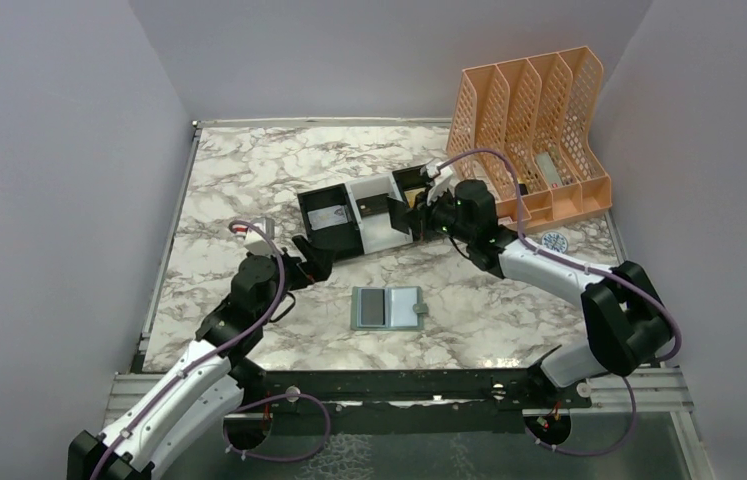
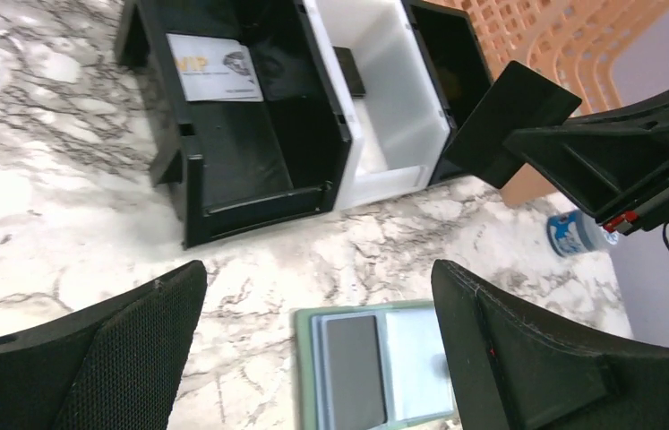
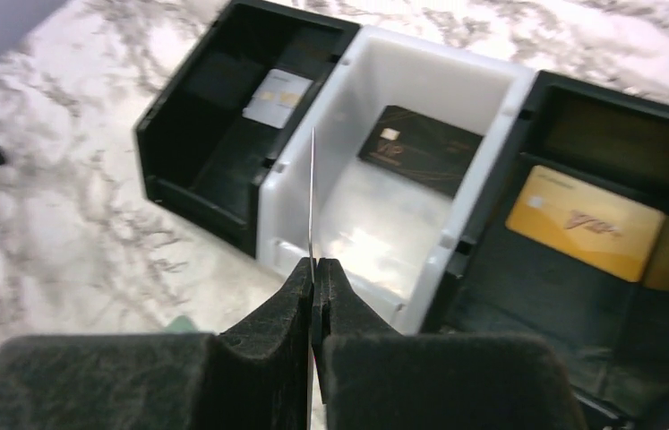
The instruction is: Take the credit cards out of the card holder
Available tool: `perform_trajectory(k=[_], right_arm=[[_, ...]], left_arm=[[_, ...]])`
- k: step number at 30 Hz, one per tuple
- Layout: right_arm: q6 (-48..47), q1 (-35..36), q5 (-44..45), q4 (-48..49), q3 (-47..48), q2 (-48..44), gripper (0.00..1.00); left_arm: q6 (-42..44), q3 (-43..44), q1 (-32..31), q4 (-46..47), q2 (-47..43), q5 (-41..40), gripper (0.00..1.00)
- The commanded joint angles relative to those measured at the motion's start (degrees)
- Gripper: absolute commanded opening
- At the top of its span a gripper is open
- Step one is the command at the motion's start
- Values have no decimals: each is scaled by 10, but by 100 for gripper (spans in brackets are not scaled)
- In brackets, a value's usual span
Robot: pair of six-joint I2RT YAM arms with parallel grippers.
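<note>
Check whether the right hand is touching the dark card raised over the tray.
Touching. In the right wrist view the right hand is shut on the dark card, with the card's thin edge pinched between the two fingers.

A robotics lab test booth: plain pale walls [image 1: 49,150] close in a marble-patterned bench [image 1: 249,170], with a left arm [image 1: 184,385] and right arm [image 1: 549,265] bolted to a metal rail [image 1: 409,386] along the bench's near edge.
</note>
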Motion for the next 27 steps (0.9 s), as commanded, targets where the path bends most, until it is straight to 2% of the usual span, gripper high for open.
perform_trajectory(k=[1, 5, 9, 13, 19, 27], right_arm=[[-154, 20, 87, 24, 25, 30, 1], [-294, 56, 144, 44, 51, 79, 1], [-374, 68, 186, 44, 86, 123, 1], [-408, 69, 183, 36, 117, 153, 1], [-434, 71, 212, 37, 162, 217, 1], [-477, 74, 217, 57, 207, 279, 2]], left_arm=[[38, -2, 3, -45, -17, -59, 99], [37, 21, 3, -67, 25, -77, 99], [36, 15, 3, -52, 43, -73, 99], [38, 13, 3, -61, 29, -91, 99], [30, 13, 3, -108, 0, -160, 99], [33, 6, 3, -115, -52, -157, 99]])
